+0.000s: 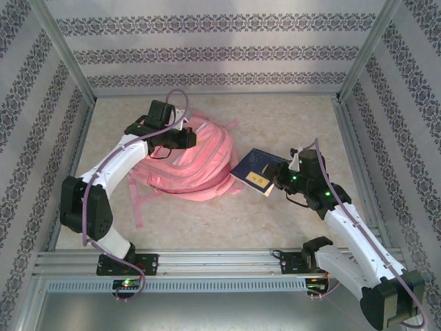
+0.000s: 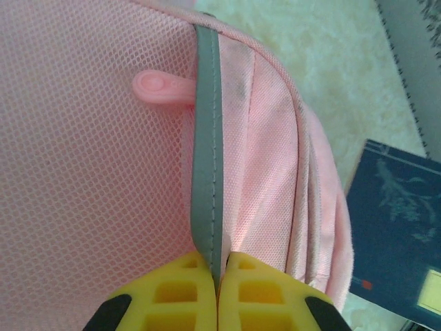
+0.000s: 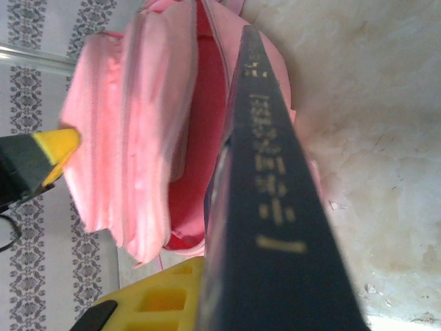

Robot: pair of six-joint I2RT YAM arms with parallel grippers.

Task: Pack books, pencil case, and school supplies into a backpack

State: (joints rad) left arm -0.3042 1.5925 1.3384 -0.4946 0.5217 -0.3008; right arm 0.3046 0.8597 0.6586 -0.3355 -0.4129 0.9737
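While the left jaws stand clenched on the grey trim strip (image 2: 205,158) of the pink backpack (image 1: 193,169), their yellow fingers (image 2: 176,289) meet with only that strip between them. Just beside the strip, a pink rubber zip pull (image 2: 162,89) lies flat on the mesh panel (image 2: 83,179), pointing away from the trim. Seen from above, the backpack lies near the middle of the desk (image 1: 275,124), its straps trailing toward the near left. The left arm (image 1: 110,165) reaches over it from the left.

The right jaws grasp a navy book (image 1: 256,171) with a yellow label, holding it by its near right end just beside the backpack's right side. The right wrist camera sees the book edge-on, with gold lettering (image 3: 275,207) running along its spine. Its far end points at the backpack's main compartment, which gapes open and shows a deeper pink lining (image 3: 200,138). Whether the book's tip has entered that opening cannot be told. One yellow finger of the right jaws sits against the book at the bottom of that view.
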